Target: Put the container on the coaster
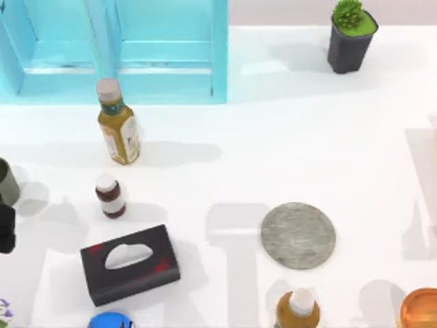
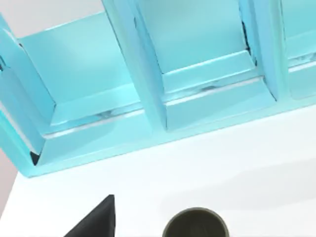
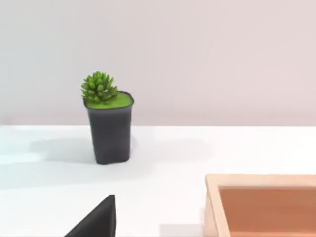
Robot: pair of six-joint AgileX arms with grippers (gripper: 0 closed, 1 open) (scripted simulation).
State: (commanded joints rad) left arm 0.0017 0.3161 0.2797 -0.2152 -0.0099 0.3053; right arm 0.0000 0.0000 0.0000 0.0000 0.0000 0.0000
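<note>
From above, the white table (image 1: pixel 273 143) carries a scatter of things. The cup (image 1: pixel 7 182) stands upright at the far left edge, partly cut off by the border. Just below it a dark piece of the left gripper (image 1: pixel 5 229) reaches in from the same edge, near the cup; whether its fingers are spread or closed, I cannot tell. The coaster (image 1: pixel 298 234) lies flat and bare on the right half of the table, well apart from the cup. Between them stand a small brown bottle (image 1: pixel 110 195) with a white cap and a black tissue box (image 1: pixel 130 264). A taller amber bottle (image 1: pixel 118 124) stands farther back, in front of a turquoise shelf (image 1: pixel 164 61). A dark plant pot (image 1: pixel 349 41) sits at the far right corner. Another amber bottle (image 1: pixel 297 309) stands at the near edge below the coaster, with an orange round thing (image 1: pixel 420 309) at the near right corner and a blue object (image 1: pixel 109 320) at the near edge on the left.

From the left wrist, the cup's open rim (image 2: pixel 195 224) shows just beside a black fingertip (image 2: pixel 98 222), with the shelf (image 2: pixel 148 98) beyond.

From the right wrist, a black fingertip (image 3: pixel 98 222) of the right gripper shows over the table, facing the pot (image 3: pixel 109 126) with its green plant and a wooden tray (image 3: pixel 261 202); this gripper's state I cannot tell either
</note>
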